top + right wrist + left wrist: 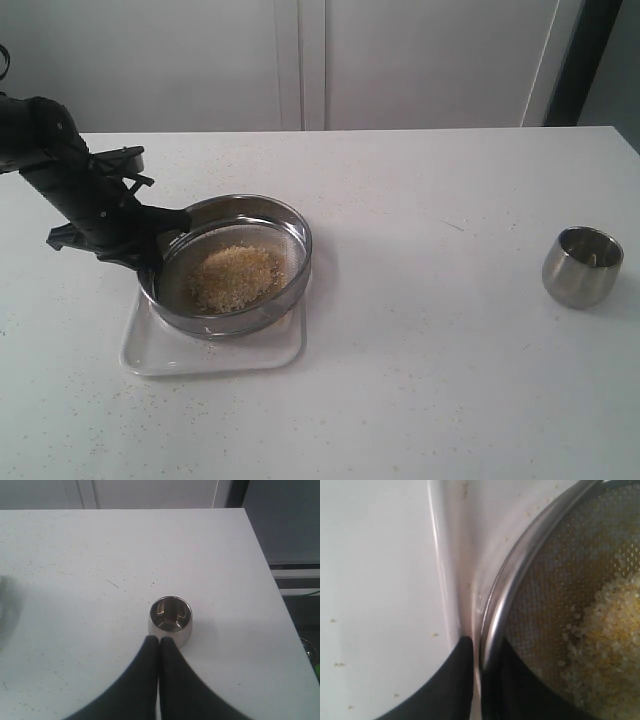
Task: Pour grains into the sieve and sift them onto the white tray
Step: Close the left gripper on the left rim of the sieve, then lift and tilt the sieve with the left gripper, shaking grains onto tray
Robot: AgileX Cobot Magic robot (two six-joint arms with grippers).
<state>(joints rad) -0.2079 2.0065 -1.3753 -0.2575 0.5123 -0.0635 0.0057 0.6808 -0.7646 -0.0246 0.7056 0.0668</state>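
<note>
The round steel sieve [233,262] sits tilted over the white tray [215,352], holding a heap of golden and whitish grains [236,276]. My left gripper [160,240] is shut on the sieve's left rim. In the left wrist view one finger is outside the rim [497,625] and one inside over the mesh, with the grains [605,640] close by and the tray [455,555] beneath. My right gripper [159,641] is shut on nothing and hangs high above the small steel cup [170,616]. The right arm does not show in the exterior view.
The small steel cup [582,265] stands alone at the right of the white table [430,330], near its right edge. Fine stray granules speckle the tabletop around the tray. A white wall with panel seams runs behind the table.
</note>
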